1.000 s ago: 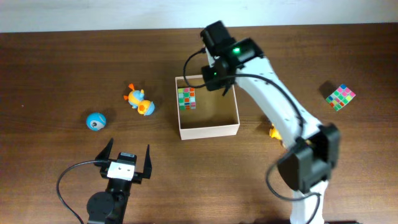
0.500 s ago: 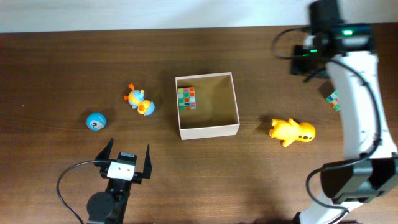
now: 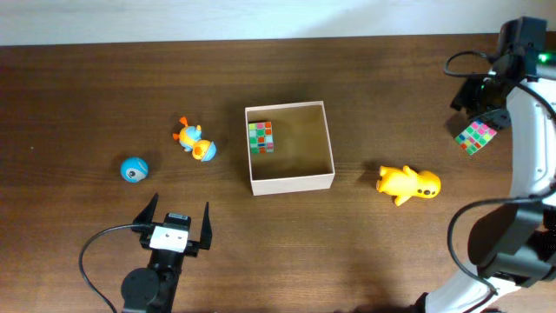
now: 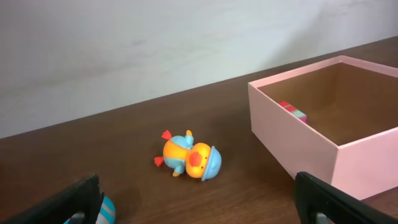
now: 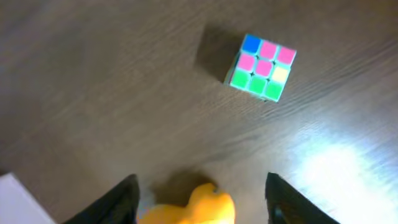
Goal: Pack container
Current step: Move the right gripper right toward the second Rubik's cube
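Observation:
The container (image 3: 292, 181) is a square cream-walled box with a tan inside, at the table's middle. A multicoloured cube (image 3: 261, 136) lies inside it at the left wall. The box also shows in the left wrist view (image 4: 311, 146). My right gripper (image 3: 473, 103) is open and empty, high above the far right, over a pastel cube (image 3: 476, 135). In the right wrist view (image 5: 200, 182) that pastel cube (image 5: 261, 67) lies ahead and a yellow duck (image 5: 189, 210) is below the fingers. My left gripper (image 3: 178, 222) is open and empty near the front edge.
An orange and blue duck toy (image 3: 195, 139) lies left of the box, also in the left wrist view (image 4: 189, 158). A blue ball (image 3: 134, 169) sits further left. The yellow duck (image 3: 408, 184) lies right of the box.
My right arm has swung from over the container to the far right, above the pastel cube. The yellow duck is now uncovered. The left arm has not moved.

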{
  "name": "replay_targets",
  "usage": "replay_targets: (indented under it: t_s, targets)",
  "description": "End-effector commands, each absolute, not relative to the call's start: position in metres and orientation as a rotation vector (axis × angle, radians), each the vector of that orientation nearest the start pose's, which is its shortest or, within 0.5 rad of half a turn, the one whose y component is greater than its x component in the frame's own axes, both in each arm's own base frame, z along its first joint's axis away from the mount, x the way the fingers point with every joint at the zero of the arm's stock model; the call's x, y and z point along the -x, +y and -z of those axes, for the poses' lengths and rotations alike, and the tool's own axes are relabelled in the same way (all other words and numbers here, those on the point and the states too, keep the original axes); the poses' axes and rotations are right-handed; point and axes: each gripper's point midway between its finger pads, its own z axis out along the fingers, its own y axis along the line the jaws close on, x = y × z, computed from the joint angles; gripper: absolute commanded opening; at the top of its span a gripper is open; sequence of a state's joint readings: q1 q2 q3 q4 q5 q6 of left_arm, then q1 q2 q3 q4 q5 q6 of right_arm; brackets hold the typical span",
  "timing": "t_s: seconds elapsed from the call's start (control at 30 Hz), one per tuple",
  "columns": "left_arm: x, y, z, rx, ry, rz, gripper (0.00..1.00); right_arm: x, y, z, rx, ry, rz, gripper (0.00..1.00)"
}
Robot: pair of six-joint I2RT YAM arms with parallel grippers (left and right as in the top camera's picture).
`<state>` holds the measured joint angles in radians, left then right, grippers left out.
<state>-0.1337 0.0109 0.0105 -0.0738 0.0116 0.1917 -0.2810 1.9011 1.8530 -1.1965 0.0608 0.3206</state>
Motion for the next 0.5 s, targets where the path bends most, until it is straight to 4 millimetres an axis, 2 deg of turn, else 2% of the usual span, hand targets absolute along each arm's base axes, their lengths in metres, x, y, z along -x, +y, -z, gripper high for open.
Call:
replay_targets:
  t_s: [0.0, 0.13, 0.3, 0.47]
  targets:
    - [-0.244, -0.033, -0.156, -0.285, 1.625, -0.051, 0.99, -0.410, -0.146, -0.153, -0.990, 2.664, 0.046, 0.66]
    - [-0.244, -0.033, -0.156, -0.285, 1.625, -0.051, 0.99, -0.412, -0.165, -0.143, -1.065, 2.615, 0.040, 0.72]
    - [-0.244, -0.033, -0.156, -0.285, 1.625, -0.051, 0.99, -0.414, -0.186, -0.127, -1.125, 2.597, 0.043, 0.73]
    - [-0.244, -0.033, -0.156, -0.284, 1.625, -0.051, 0.99, -0.416, -0.196, -0.106, -1.164, 2.610, 0.031, 0.73]
